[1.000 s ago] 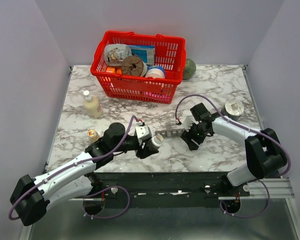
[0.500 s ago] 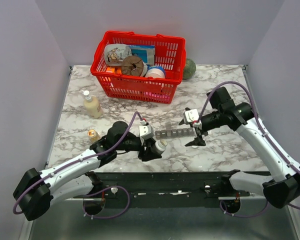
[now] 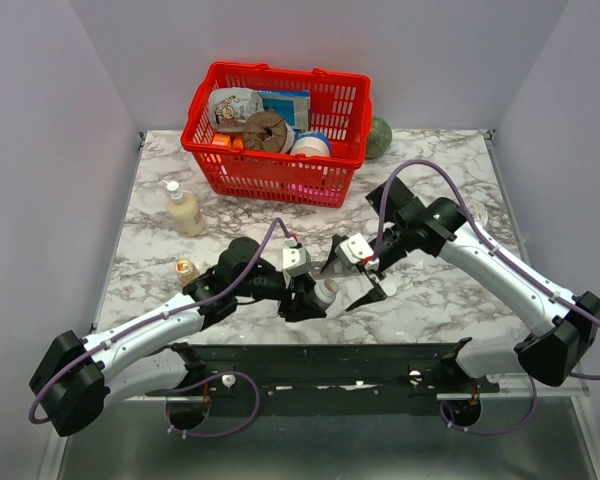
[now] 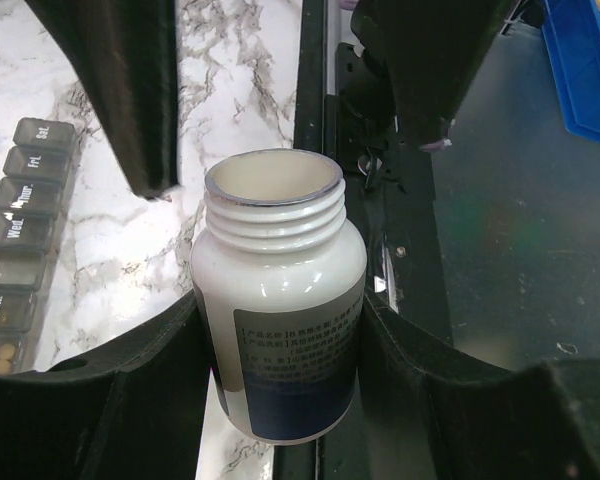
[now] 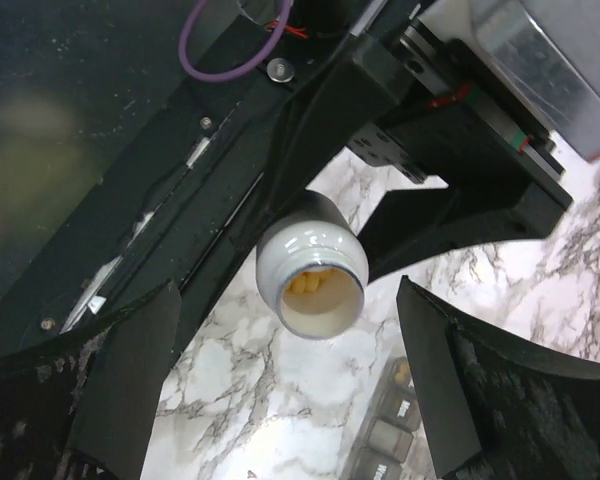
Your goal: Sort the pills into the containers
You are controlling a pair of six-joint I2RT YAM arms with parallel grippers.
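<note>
My left gripper [image 3: 315,295] is shut on an open white pill bottle [image 3: 324,292], held tilted near the table's front edge. In the left wrist view the bottle [image 4: 280,300] fills the space between the jaws. Yellow pills [image 5: 315,283] show inside its mouth in the right wrist view. My right gripper [image 3: 350,278] is open and empty, its fingers on either side of the bottle's mouth [image 5: 313,280]. The dark grey pill organizer [image 4: 20,250] lies on the marble beside the bottle and also shows under the right gripper [image 5: 390,435]. In the top view the right gripper mostly hides it.
A red basket [image 3: 275,175] full of items stands at the back. A cream bottle [image 3: 183,210] and a small amber bottle [image 3: 187,270] stand at the left. A green round object [image 3: 379,138] sits just right of the basket. The table's front edge and dark frame [image 4: 380,250] are close by.
My right arm has swung left and its open gripper now sits at the bottle's mouth, over the organizer. My left gripper has shifted the bottle slightly right.
</note>
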